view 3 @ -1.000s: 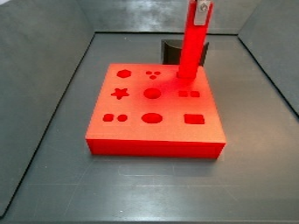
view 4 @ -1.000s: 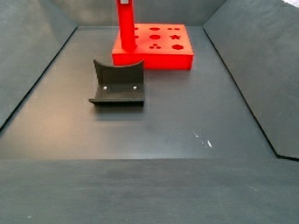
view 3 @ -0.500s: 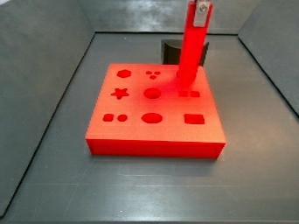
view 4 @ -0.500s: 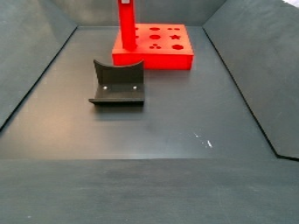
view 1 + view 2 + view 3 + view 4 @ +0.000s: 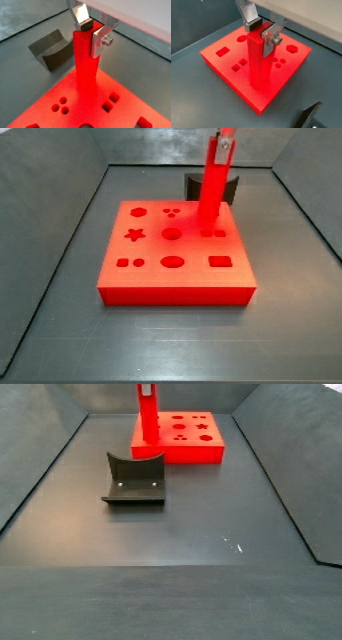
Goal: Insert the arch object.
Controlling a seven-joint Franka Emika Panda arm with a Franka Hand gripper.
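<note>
The gripper [image 5: 92, 27] hangs above the red block [image 5: 234, 77], its two flat silver fingers [image 5: 101, 40] pinching the top of the tall red arch piece [image 5: 86, 70]. Both wrist views show the plates pressed against opposite sides of the piece, with a dark pad visible at the upper finger. The piece stands upright, and its lower end meets the block's top face near one corner; in a wrist view [image 5: 258, 60] it rises from the face beside a pair of small square holes, though whether it sits inside a hole cannot be told.

In a side view the arch piece [image 5: 214, 183] stands at the far right part of the block [image 5: 174, 268], beside the small round and square cutouts, with the silver of the gripper [image 5: 227, 136] just showing at the picture's upper edge. The dark fixture [image 5: 230, 186] stands on the grey floor right behind the block. In the opposite side view the fixture [image 5: 134, 479] sits nearer the camera, with the block [image 5: 187, 439] and the upright piece [image 5: 146, 414] beyond it.
</note>
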